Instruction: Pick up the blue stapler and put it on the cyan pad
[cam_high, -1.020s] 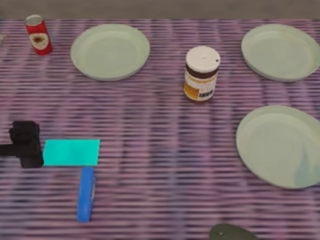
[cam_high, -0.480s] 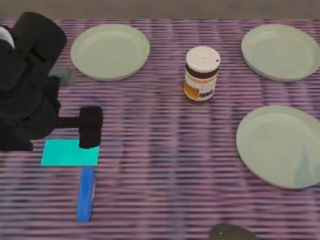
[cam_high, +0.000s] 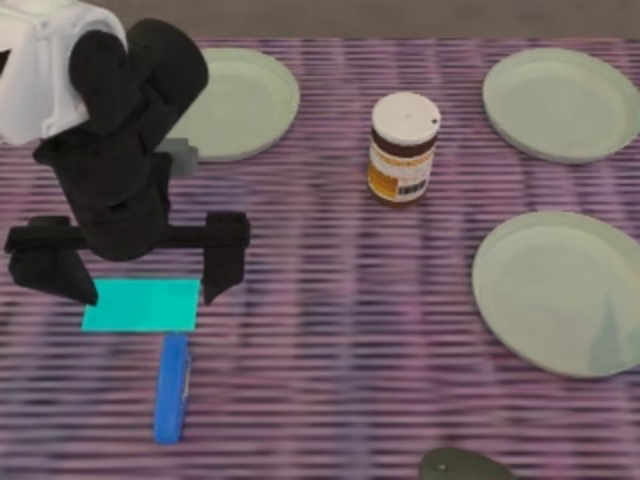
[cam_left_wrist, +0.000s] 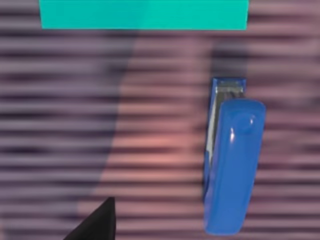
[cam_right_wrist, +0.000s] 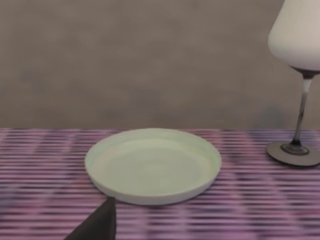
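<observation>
Approach stage of the pick: left claw (cam_high: 135, 272) spread wide above the cyan pad (cam_high: 141, 305), holding nothing, one finger near each short end of the pad. Blue stapler (cam_high: 172, 387) flat on the table (cam_high: 330, 330) at the top view's left, just beside the near edge of the pad, long axis roughly square to that edge; same layout in the left wrist view, blue stapler (cam_left_wrist: 231, 167) below cyan pad (cam_left_wrist: 143, 14), untouched. For a sound grasp: carry the claw on past the pad until centred over the stapler's middle, fingers either side of the narrow width, then lower straight and close mid-length to avoid tipping. Right arm parked off the top view's right; finger state not shown.
</observation>
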